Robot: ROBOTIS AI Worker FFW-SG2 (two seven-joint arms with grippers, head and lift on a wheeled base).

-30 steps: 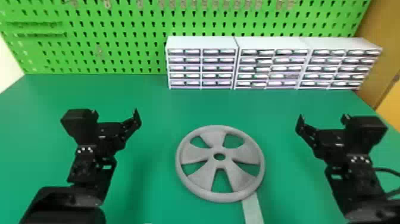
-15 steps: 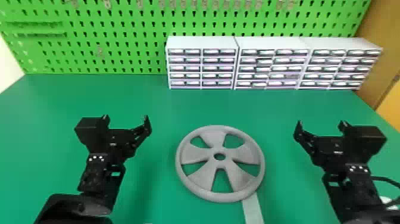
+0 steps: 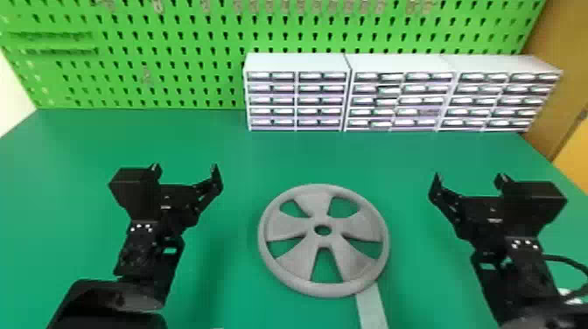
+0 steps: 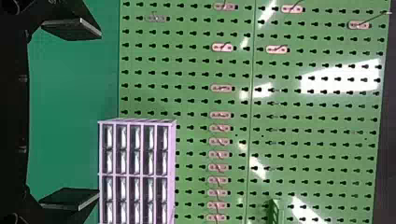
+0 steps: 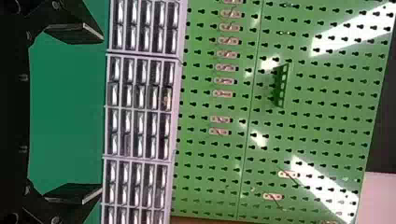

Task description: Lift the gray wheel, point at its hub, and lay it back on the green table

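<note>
The gray wheel [image 3: 323, 267] lies flat on the green table [image 3: 210, 144], its round hub hole [image 3: 323, 229] facing up. To its left, my left gripper [image 3: 186, 173] stands open over the table, fingers spread and empty. On the wheel's right side my right gripper [image 3: 468, 179] is likewise open with nothing between its fingers. Neither touches the wheel. In the left wrist view the left gripper [image 4: 95, 114] has its two flat fingers wide apart. The right wrist view has the right gripper [image 5: 100, 114] spread in the same way.
White drawer cabinets [image 3: 297, 63] stand in a row at the table's back, against a green pegboard [image 3: 175, 57]. A pale strip [image 3: 372, 306] runs from under the wheel toward the front edge. Black cable [image 3: 568, 262] loops beside the right arm.
The left gripper has moved right and toward the front of the table, closer to the wheel. The right gripper has shifted slightly toward the front. The wheel has stayed put.
</note>
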